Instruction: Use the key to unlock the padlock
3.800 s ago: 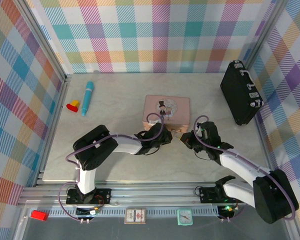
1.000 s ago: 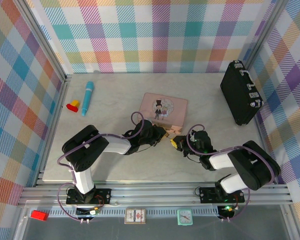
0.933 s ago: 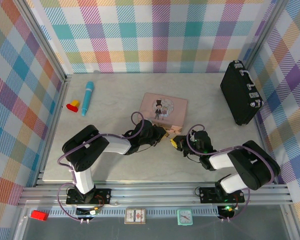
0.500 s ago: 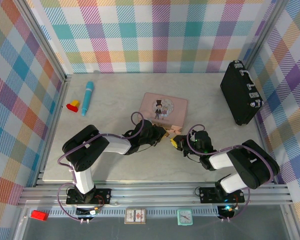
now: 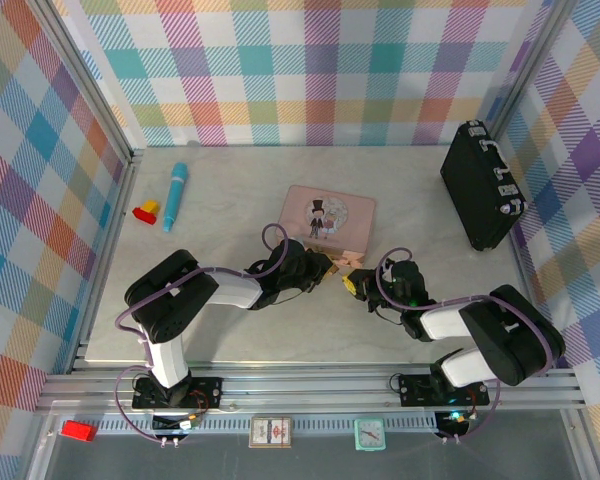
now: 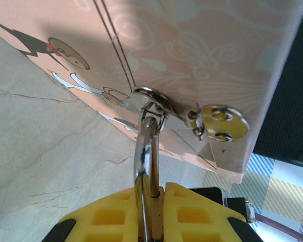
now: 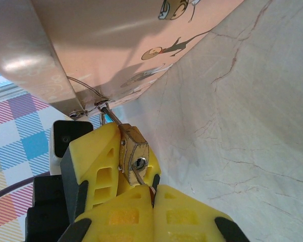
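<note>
2 arms, 2 grippers, tips nearly meeting just in front of the near right corner of the 1 pink tin (image 5: 330, 212), mid table (image 5: 230, 335).

1 padlock (image 7: 134, 150): small brass body, keyhole face towards the right wrist camera. It is off the table surface, right beside the tin's front wall. Its thin chrome shackle (image 6: 144, 156) runs up to the silver hasp ring (image 6: 149, 98) on the tin. Cannot tell if the shackle has popped or is locked.

Left gripper (image 5: 327, 268): yellow fingers (image 6: 197, 212) clamped on the padlock. The shackle passes up between them in the left wrist view. In the right wrist view one of its fingers lies against the brass body's side.

1 key (image 7: 142, 175): thin, dark, tip at the keyhole. How deep it sits I cannot tell.

Right gripper (image 5: 351, 284): 2 yellow fingers (image 7: 187, 214) pressed together on the key, just below the padlock body.

Other stuff:
- 1 black case (image 5: 482, 185) far right, standing on edge near the wall
- 1 blue tube (image 5: 175, 196) far left
- 1 yellow block (image 5: 151, 206) and 1 red block (image 5: 141, 213) touching each other just left of the tube, 2 blocks total
- On the front rail, 1 red piece (image 5: 78, 430), 1 card box (image 5: 271, 431) and 1 small green clock (image 5: 370, 433)
</note>
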